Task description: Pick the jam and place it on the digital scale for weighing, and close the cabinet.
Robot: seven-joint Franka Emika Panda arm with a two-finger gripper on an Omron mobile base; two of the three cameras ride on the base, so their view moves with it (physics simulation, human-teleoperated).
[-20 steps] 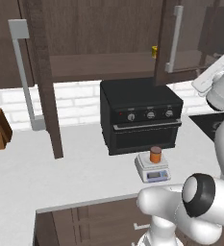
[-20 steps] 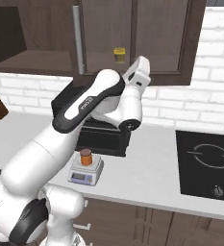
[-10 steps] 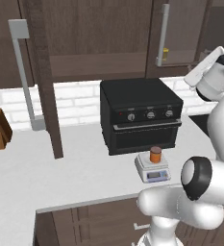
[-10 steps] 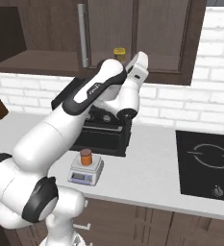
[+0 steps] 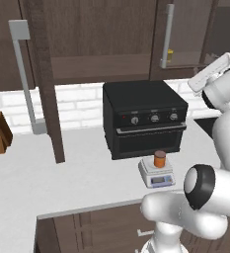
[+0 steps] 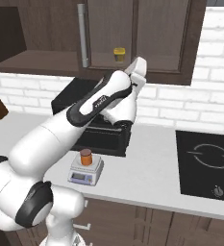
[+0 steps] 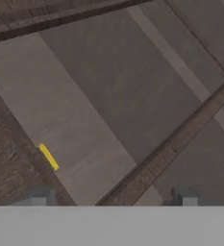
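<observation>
Sitting on the digital scale (image 5: 156,174) before the oven (image 5: 143,118), the jam (image 5: 159,158) seems delivered; the end effector (image 7: 111,202), empty and apparently spread, faces the cabinet (image 6: 138,33), presumably to shut it

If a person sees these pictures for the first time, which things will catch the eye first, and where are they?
The white arm reaches up to the dark-brown wall cabinet, with its gripper close before the glass door. Below, the small orange-brown jam stands upright on the light-grey digital scale, on the white counter just in front of the black oven. A squat yellow object sits behind the cabinet glass.
</observation>
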